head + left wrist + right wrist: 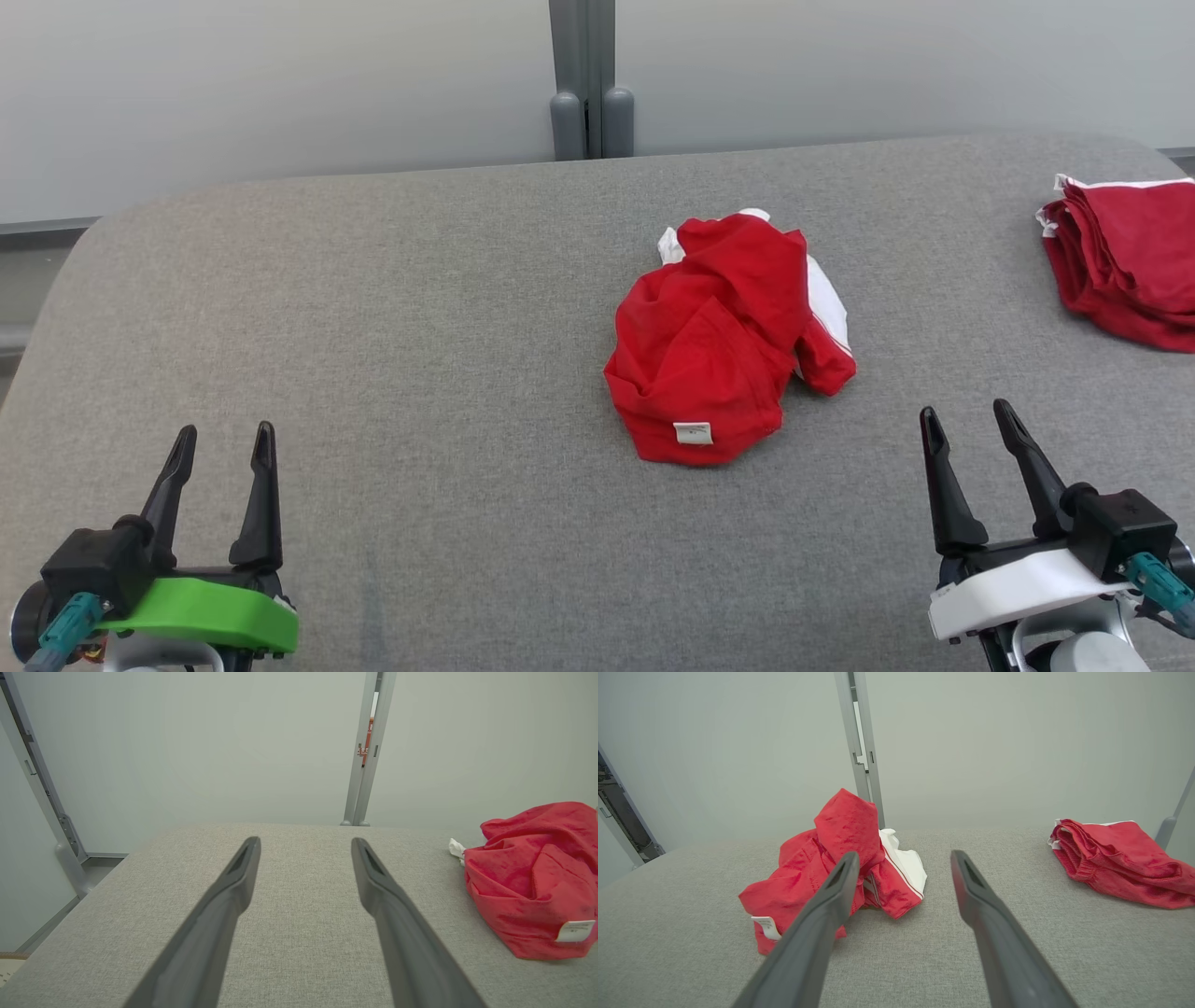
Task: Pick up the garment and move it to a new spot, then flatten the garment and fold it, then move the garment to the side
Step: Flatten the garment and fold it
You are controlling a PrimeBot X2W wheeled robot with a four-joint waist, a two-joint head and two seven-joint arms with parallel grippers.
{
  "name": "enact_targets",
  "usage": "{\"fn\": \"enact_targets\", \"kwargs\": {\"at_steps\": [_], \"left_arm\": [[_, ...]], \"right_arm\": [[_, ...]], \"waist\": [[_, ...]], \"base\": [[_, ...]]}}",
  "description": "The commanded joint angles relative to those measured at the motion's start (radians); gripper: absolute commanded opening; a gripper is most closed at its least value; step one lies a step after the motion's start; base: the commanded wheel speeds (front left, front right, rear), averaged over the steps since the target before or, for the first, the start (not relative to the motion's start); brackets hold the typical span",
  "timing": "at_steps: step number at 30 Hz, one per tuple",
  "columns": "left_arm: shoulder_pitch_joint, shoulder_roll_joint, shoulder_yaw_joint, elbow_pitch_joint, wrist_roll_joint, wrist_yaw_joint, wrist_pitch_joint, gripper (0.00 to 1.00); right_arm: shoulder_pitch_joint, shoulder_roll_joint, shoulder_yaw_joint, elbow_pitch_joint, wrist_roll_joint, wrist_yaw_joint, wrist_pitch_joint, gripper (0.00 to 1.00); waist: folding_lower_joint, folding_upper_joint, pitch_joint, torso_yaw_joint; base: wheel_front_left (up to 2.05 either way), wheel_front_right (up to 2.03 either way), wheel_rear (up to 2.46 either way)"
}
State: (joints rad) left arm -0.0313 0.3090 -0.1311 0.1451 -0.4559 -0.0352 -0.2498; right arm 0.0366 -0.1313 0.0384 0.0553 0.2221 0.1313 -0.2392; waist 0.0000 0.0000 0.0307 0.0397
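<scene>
I'm seeing the garment as soft, matt red cloth with smoother white panels and a small papery tag. The table is wearing a grey woven cover, slightly rough. Both the left gripper and right gripper are showing dark, matt, plastic-looking fingers. The post behind is looking like smooth grey metal.

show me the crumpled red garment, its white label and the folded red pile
crumpled red and white fabric garment (pixel 709 327), head view, middle of the red cloth
small white rectangular label (pixel 692 432), head view, centre of the label
folded red fabric pile (pixel 1134 252), head view, top layer
</scene>
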Motion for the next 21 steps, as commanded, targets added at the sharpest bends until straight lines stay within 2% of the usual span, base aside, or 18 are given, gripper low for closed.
{"fn": "enact_targets", "kwargs": {"at_steps": [1,21], "left_arm": [[0.0,0.011,0.0,0.003,-0.008,-0.004,0.001,1.0],[0.001,0.025,-0.009,-0.009,-0.012,0.02,0.013,1.0]], "right_arm": [[0.014,0.001,-0.002,0.003,-0.005,-0.001,0.001,1.0],[0.011,0.002,-0.004,0.006,-0.009,-0.001,0.0,1.0]], "waist": [[0.0,0.0,-0.003,0.001],[0.0,0.0,-0.003,-0.003]], "base": [[0.0,0.0,0.0],[0.0,0.0,0.0]]}}
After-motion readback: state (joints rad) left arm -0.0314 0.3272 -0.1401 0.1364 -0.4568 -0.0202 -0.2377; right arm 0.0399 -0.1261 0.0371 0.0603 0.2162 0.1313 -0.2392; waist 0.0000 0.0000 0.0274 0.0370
